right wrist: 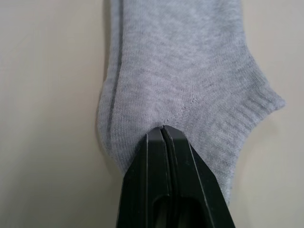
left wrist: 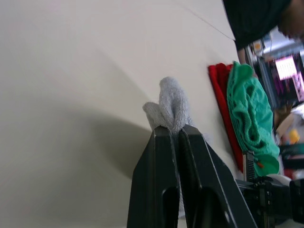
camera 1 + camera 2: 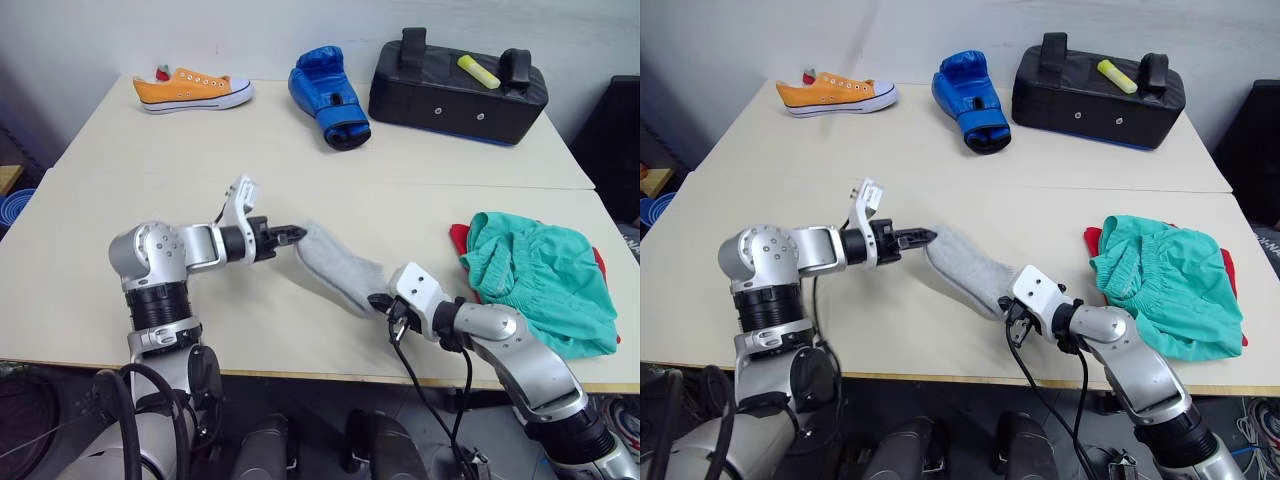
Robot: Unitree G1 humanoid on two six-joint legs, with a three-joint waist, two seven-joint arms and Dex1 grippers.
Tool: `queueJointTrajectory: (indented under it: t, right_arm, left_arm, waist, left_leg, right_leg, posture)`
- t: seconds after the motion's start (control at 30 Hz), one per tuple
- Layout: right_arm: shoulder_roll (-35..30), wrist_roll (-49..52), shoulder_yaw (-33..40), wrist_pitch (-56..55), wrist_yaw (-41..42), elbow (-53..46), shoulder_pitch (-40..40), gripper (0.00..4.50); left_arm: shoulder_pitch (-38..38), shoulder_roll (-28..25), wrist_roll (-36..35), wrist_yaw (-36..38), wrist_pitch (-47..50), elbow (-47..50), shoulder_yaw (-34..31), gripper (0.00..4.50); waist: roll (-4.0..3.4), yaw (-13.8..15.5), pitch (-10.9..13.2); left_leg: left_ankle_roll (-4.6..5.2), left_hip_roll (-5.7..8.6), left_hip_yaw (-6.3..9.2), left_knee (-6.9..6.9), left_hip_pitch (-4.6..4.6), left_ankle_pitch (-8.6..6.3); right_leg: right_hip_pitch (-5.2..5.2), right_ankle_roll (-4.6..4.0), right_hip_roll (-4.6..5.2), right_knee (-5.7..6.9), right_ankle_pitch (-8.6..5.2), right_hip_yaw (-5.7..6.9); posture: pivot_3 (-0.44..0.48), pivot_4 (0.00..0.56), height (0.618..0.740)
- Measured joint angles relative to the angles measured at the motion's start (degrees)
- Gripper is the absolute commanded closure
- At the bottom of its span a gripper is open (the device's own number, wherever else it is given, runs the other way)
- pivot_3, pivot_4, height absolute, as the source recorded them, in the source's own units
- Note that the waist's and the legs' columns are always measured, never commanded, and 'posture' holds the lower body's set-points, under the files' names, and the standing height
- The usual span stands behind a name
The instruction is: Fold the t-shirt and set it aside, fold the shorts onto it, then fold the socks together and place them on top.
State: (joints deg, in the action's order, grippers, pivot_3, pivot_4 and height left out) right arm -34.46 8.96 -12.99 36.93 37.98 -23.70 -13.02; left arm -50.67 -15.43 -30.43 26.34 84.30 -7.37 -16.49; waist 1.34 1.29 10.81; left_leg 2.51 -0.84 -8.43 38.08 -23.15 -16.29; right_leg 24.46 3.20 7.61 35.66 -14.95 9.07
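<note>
1. Left eye view: the wide, pale beige table point(image 3: 300, 170) carries everything, with a seam across it between the near half and the far half.
2. At the far right of the table sits a black padded rectangular strike pad point(image 3: 455, 90) with two strap handles and a yellow marker-like stick point(image 3: 478, 71) lying on top.
3. On the near right edge, the teal-green soft fabric shorts point(image 3: 545, 275) with a gathered elastic waistband lie crumpled over the bright red cloth t-shirt point(image 3: 458, 238), of which thin strips show at the shorts' left and right edges.
4. A blue glossy boxing glove point(image 3: 328, 95) lies just left of the strike pad, cuff toward the robot.
5. An orange canvas sneaker point(image 3: 193, 90) with a white sole rests at the far left corner, on its sole, toe pointing right.
6. The light heather-grey knit socks point(image 3: 338, 265) are stretched between the two grippers over the near middle of the table, well apart from the shorts and t-shirt; whether they touch the table I cannot tell.
7. The left gripper point(image 3: 292, 236) has its two black fingers pressed together on the upper left end of the socks, grey knit bunching past the tips in the left wrist view.
8. The right gripper point(image 1: 164, 130) pinches the lower right end, near the ribbed cuff, its fingers closed tight on the fabric.
</note>
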Motion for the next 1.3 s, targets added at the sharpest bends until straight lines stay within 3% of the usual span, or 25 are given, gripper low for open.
queueJointTrajectory:
  t: [0.13,0.27,0.5,0.7,0.8,1.0,1.17,1.2,1.3]
  right_arm:
    - [0.1,-0.1,0.0,-0.8,-0.1,0.6,0.0,4.50]
    - [0.3,-0.1,-0.1,-1.4,-0.3,1.1,0.0,4.50]
    - [1.0,-0.1,-0.1,-1.6,-1.1,1.3,0.0,4.50]
    - [1.3,0.0,0.0,-1.3,-2.2,0.8,0.8,4.50]
    - [1.3,0.0,0.3,-0.7,-2.6,0.1,1.3,4.50]
    - [1.2,0.8,2.3,1.1,-3.3,-2.6,3.6,4.50]
    - [0.7,8.7,13.3,11.9,-3.2,-6.9,1.4,4.50]
    - [0.7,10.2,15.1,13.8,-3.3,-7.3,-1.5,4.50]
    - [1.3,13.0,17.6,17.2,-4.1,-8.0,-8.7,4.50]
  left_arm:
    - [-1.6,-7.6,4.1,11.6,-13.4,0.6,20.5,4.44]
    - [-4.4,-8.0,9.5,18.3,-25.5,0.1,33.1,4.44]
    - [-5.3,-2.4,13.8,22.1,-33.0,-0.5,41.7,4.44]
    - [-4.0,-2.5,17.4,24.7,-36.1,-2.0,46.4,4.44]
    - [-3.7,-2.6,17.7,25.4,-37.1,-3.1,46.4,3.72]
    - [-2.8,-2.6,17.2,27.7,-38.0,-4.7,44.5,1.79]
    - [-1.5,-2.7,17.2,29.1,-38.0,-4.3,44.1,0.22]
    - [-1.4,-2.5,17.3,29.2,-38.0,-4.2,44.2,0.02]
    - [-1.1,-1.8,17.5,29.2,-38.1,-4.0,44.2,0.02]
  waist:
    - [0.00,-0.1,0.0]
    - [0.00,0.0,0.0]
    - [0.00,0.0,0.0]
    - [-0.01,0.0,0.0]
    - [-0.01,0.0,0.0]
    - [-0.01,0.1,0.0]
    - [-0.03,0.0,0.0]
    - [-0.06,-0.2,0.0]
    - [-0.07,-0.1,0.0]
  left_leg:
    - [-0.06,-0.01,-0.05,-0.05,0.00,0.00]
    - [-0.04,-0.03,-0.03,-0.05,-0.04,0.00]
    - [0.16,-0.06,-0.03,-0.04,-0.06,0.04]
    - [0.40,-0.10,-0.01,-0.04,-0.05,0.13]
    - [0.46,-0.10,0.00,-0.03,-0.06,0.10]
    - [0.52,-0.09,0.01,-0.03,-0.07,0.08]
    - [0.62,-0.09,0.01,0.06,-0.11,0.06]
    - [0.63,-0.09,0.00,0.05,-0.10,0.05]
    - [0.60,-0.16,0.06,0.00,-0.06,0.05]
  right_leg:
    - [0.03,-0.04,-0.04,-0.05,-0.02,-0.01]
    - [0.03,-0.06,-0.01,-0.14,-0.02,-0.01]
    - [0.03,-0.07,-0.02,-0.14,-0.03,0.03]
    - [0.03,-0.08,-0.05,-0.14,-0.03,0.05]
    - [0.02,-0.08,-0.04,-0.15,-0.03,0.05]
    - [0.02,-0.08,-0.03,-0.16,-0.03,0.06]
    - [0.02,-0.05,-0.01,-0.16,-0.01,0.05]
    - [0.03,-0.07,0.00,-0.16,0.01,0.04]
    - [0.03,-0.16,-0.06,-0.14,-0.04,0.11]
  posture:
    - [0.000,0.150,0.740]
    - [0.000,0.150,0.740]
    - [0.000,0.150,0.740]
    - [0.000,0.150,0.740]
    - [0.000,0.150,0.740]
    - [0.000,0.150,0.740]
    - [0.000,0.150,0.740]
    - [0.000,0.150,0.740]
    - [0.000,0.150,0.740]
